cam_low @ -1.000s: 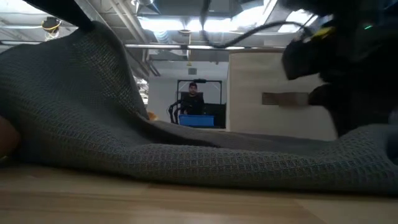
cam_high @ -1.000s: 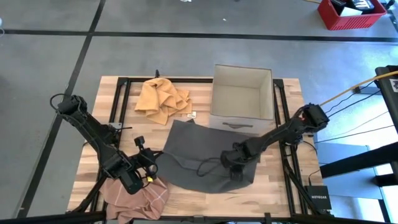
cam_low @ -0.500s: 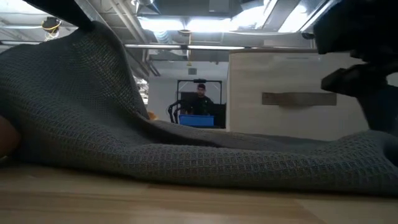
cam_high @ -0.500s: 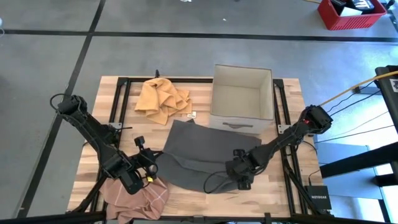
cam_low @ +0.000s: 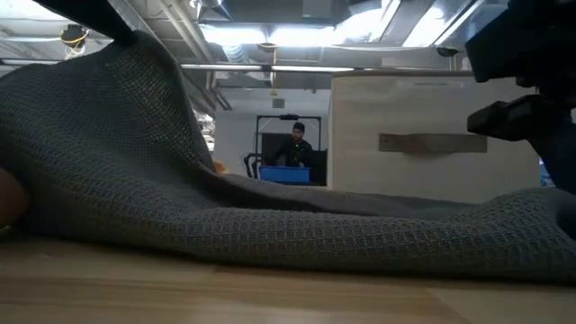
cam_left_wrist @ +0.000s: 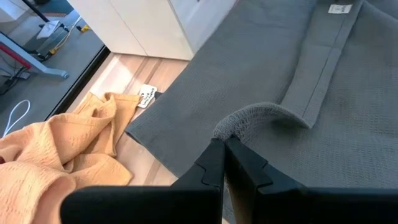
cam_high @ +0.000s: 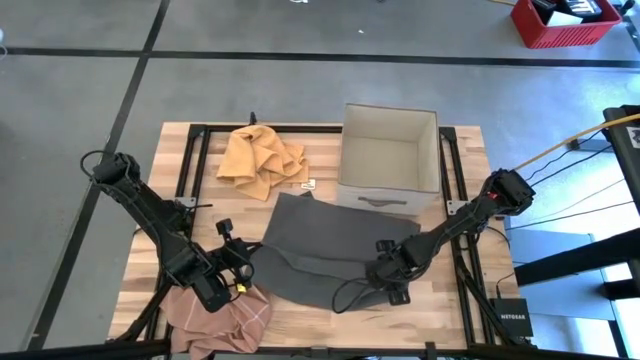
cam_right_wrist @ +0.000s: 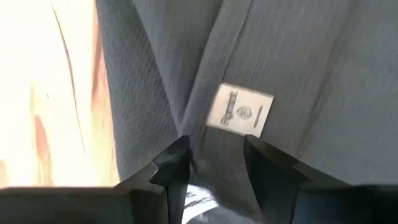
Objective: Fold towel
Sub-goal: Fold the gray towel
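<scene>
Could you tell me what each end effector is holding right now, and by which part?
The left end effector is shut on a bunched edge of the gray towel. The right end effector straddles the towel's hem beside its label, but a closed grip cannot be told.

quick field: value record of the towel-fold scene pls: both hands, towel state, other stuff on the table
task towel: grey towel, spread mid-table, not yet folded flat
left hand: shut on a pinched ridge of the grey towel at its left edge
right hand: fingers straddle the towel's hem near its label; grip not confirmed
box: open, beige, behind the towel
orange cloth: crumpled, back left
pink checked cloth: bunched at front-left table edge
background: person visible beyond the table in the low view
</scene>
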`<state>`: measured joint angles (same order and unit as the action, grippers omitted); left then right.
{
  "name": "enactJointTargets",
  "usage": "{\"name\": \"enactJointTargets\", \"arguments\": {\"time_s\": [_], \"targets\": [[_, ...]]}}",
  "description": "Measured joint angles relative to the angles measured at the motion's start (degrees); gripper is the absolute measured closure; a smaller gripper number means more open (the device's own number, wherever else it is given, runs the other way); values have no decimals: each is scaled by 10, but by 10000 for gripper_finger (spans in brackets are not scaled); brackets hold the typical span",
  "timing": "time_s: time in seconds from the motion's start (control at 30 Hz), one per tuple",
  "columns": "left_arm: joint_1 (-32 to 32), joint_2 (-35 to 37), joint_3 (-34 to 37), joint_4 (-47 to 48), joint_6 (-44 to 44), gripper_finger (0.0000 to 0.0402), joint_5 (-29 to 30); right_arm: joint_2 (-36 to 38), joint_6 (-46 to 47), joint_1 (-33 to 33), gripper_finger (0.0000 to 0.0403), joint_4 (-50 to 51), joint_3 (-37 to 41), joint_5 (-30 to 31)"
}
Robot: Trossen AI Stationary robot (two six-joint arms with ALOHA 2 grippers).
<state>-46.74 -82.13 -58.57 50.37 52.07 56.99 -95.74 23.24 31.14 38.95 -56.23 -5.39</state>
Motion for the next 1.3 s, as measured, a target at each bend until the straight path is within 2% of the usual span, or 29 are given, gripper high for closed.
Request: {"name": "enactJointTargets", "arguments": {"time_s": [0.23,0.4,0.57,0.8,0.9,1.1,1.2,1.3], "targets": [[0,0,0,0,-2,400,0,0,-58,0,279,16,0,5],[0,0,0,0,-2,400,0,0,-59,0,295,-6,0,43],[0,0,0,0,-2,400,0,0,-61,-5,297,-43,0,97],[0,0,0,0,-5,400,0,0,-62,-34,297,-47,-10,104],[0,0,0,0,-5,400,0,0,-62,-52,296,4,-52,86],[0,0,0,0,-4,400,0,1,-39,-53,256,234,-167,29],[-4,0,0,0,-2,400,-1,2,-24,-25,230,286,-171,28],[-5,0,0,0,-1,400,-3,2,-22,10,215,271,-145,32]]}}
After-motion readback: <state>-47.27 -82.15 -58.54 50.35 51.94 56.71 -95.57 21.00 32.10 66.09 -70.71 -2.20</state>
